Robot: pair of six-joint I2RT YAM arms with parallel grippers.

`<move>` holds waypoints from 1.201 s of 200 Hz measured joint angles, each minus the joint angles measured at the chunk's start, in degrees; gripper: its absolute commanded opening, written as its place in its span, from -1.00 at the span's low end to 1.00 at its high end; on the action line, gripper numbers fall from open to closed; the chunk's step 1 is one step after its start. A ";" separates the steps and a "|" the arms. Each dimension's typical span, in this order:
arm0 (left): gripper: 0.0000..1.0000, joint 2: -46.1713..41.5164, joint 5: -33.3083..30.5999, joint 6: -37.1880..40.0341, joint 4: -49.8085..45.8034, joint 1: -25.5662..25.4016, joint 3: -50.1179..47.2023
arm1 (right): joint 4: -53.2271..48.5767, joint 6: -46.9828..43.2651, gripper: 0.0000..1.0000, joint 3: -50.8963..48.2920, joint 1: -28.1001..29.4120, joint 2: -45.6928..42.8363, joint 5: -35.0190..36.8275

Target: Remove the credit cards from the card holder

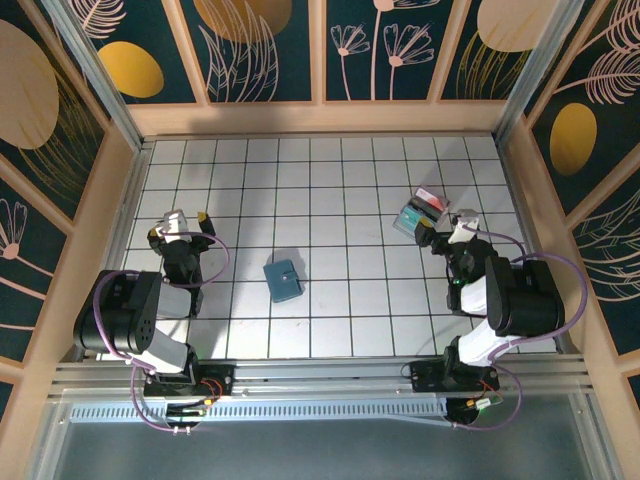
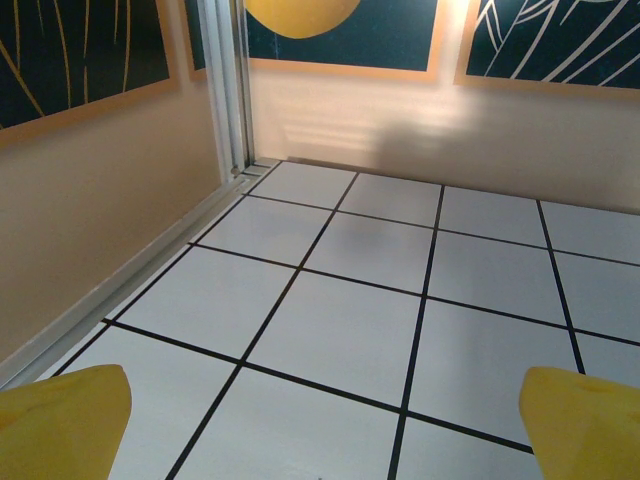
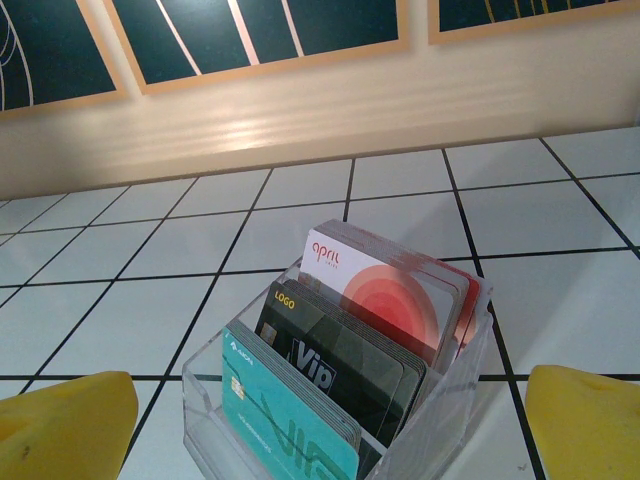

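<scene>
Clear card holder lies at the right of the top view, close to the right gripper. Left gripper (image 1: 184, 226) and right gripper (image 1: 452, 228) gape fully, empty. Extraction is not yet begun; the next move calls for reaching the holder.

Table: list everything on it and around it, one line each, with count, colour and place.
wallet or notebook: one, slate-blue, mid-table between the two arms
card holder: one, transparent, right side of the table
cards in the card holder: several, teal in front, black in the middle, white-and-red at the back, standing upright
table: one, white tiles with black lines
left gripper: one, yellow fingers, open, over bare tiles at the left
right gripper: one, yellow fingers, open, facing the card holder
</scene>
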 measured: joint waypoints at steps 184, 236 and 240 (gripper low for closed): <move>0.98 -21.99 -7.04 -3.56 -20.74 0.00 4.07 | -18.45 -1.92 0.99 6.21 4.90 -10.58 9.88; 0.98 -30.18 -7.89 -13.40 -38.58 0.00 11.39 | -35.78 2.71 0.99 15.91 7.02 -20.50 17.84; 0.98 -30.64 -7.45 -14.19 -39.56 0.00 11.65 | -37.66 3.74 0.99 17.20 6.99 -20.72 18.56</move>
